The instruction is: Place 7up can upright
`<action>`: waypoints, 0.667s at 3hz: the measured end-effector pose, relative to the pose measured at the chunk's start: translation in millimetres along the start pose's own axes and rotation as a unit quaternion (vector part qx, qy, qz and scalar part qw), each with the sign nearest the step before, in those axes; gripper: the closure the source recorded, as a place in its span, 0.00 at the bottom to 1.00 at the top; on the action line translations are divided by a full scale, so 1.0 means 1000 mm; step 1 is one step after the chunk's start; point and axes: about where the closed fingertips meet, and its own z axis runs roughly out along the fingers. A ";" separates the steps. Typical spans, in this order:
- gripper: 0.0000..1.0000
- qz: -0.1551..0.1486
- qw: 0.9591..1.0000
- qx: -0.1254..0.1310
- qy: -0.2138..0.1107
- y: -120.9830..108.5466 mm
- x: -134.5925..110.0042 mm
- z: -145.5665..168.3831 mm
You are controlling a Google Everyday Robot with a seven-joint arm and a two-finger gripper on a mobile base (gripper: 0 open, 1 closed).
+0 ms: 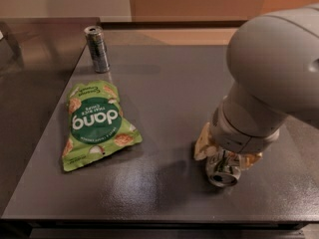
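Note:
The 7up can (223,170) is at the front right of the dark table (164,83). It is silver-white with green marks, and its silver top faces the camera, so it lies tilted rather than upright. My gripper (225,156) comes down from the large grey arm (269,88) right over the can. Its cream fingers (202,144) sit on both sides of the can and are closing on it. The arm hides the rear of the can.
A green "dang" snack bag (93,125) lies flat at the left. A slim dark grey can (96,49) stands upright at the far left corner. The table's front edge runs just below the 7up can.

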 end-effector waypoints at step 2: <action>0.86 -0.005 1.000 -0.014 -0.011 0.001 -0.002 -0.013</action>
